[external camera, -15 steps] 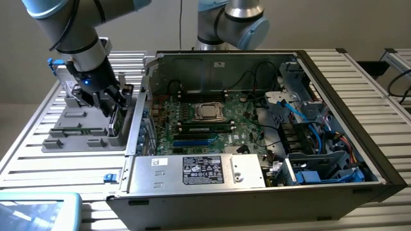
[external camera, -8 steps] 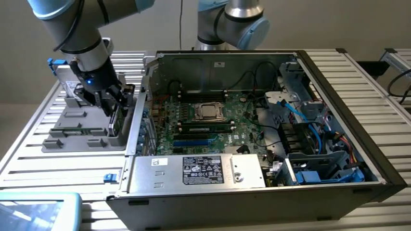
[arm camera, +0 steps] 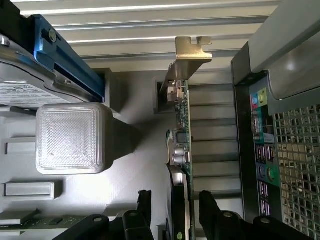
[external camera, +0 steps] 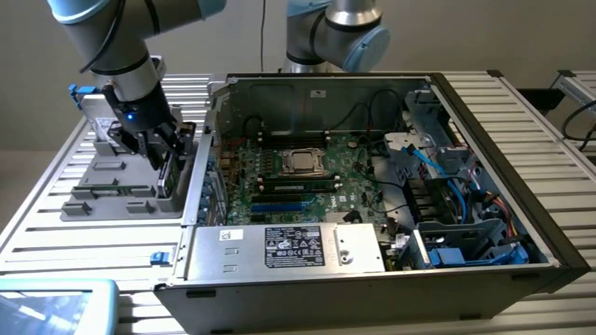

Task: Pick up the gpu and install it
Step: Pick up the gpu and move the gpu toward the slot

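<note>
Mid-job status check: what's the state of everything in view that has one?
gpu: standing on edge in the gray holder, not installed
hand: open, straddling the gpu
hard drive: seated in the gray holder
computer case: side open, interior exposed

The gpu (arm camera: 183,131), a thin green card, is standing on its edge at the gray holder (external camera: 102,188) on the bench (external camera: 84,244), its silver bracket (arm camera: 191,56) sticking out at one end.
</note>
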Controlling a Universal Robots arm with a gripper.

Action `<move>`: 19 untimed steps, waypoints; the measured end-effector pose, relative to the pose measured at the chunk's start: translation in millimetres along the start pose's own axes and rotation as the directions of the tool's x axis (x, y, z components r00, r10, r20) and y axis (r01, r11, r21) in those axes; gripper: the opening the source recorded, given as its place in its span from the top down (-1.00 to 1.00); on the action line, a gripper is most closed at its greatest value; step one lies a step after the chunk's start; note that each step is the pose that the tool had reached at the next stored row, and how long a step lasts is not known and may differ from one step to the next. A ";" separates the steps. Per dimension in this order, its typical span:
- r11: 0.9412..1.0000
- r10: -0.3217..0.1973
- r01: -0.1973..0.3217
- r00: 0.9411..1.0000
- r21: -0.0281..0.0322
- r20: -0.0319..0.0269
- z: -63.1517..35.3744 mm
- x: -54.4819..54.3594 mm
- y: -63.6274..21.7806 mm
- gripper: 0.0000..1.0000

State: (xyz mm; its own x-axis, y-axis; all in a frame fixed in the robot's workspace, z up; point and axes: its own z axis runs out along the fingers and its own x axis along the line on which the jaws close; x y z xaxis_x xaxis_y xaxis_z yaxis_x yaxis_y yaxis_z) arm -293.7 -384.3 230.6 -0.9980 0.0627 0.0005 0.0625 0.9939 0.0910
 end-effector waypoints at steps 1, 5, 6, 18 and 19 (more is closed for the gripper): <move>1.000 0.000 0.000 1.000 0.000 0.000 0.4 0.0 0.0 -0.04; 1.000 0.000 0.000 1.000 0.000 -0.001 1.8 -0.7 -0.1 -0.04; 1.000 0.000 0.000 1.000 0.000 -0.001 2.3 -1.0 -0.1 -0.04; 1.000 0.001 -0.001 1.000 -0.001 -0.011 4.3 -1.1 -0.3 0.44; 1.000 0.001 -0.001 1.000 -0.003 -0.011 4.2 -1.1 -0.3 0.44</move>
State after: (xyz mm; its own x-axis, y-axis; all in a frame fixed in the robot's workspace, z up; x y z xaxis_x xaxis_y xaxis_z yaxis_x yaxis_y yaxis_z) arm -292.6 -384.3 226.3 -0.9980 0.0626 0.0118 0.0634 0.9936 0.0938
